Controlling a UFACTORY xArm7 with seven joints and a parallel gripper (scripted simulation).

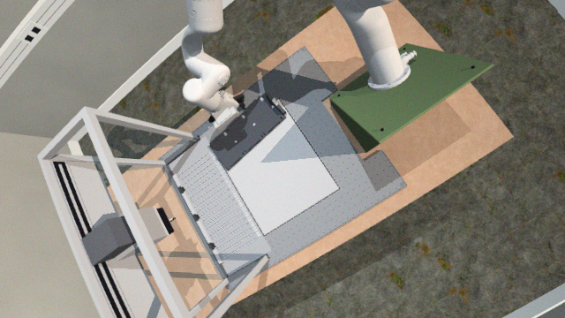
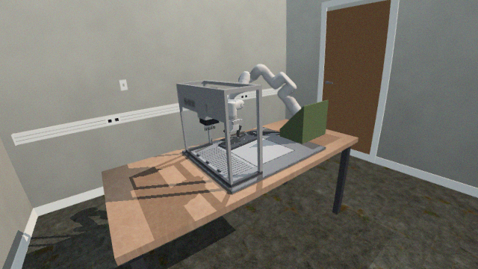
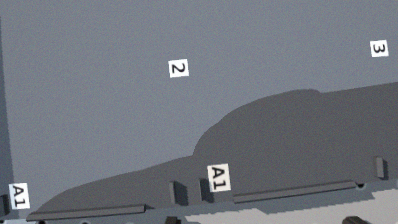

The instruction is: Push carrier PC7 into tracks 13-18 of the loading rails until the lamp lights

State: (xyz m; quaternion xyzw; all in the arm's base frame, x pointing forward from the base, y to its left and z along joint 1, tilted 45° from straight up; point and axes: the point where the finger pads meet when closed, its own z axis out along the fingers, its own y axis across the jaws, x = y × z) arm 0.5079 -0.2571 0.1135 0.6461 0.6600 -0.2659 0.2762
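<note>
The carrier PC7 (image 1: 247, 132) is a dark grey flat block. It lies on the perforated plate in front of the upper end of the ribbed loading rails (image 1: 216, 200) and also shows in the side view (image 2: 239, 141). My gripper (image 1: 222, 117) is open and empty, low at the carrier's edge on the wall side (image 2: 237, 131). The wrist view shows a grey surface with white tiles 2 (image 3: 178, 68) and 3 (image 3: 378, 48), and an edge labelled A1 (image 3: 218, 177). My fingertips are not clear in it. Small lamps (image 1: 181, 190) behind the rails look dark.
A white frame cage (image 1: 119, 194) with an overhead grey head (image 1: 108, 238) stands over and behind the rails. A white mat (image 1: 282, 177) lies beside the carrier. The green base block (image 1: 406, 93) holds the arm. The table edge runs behind my gripper.
</note>
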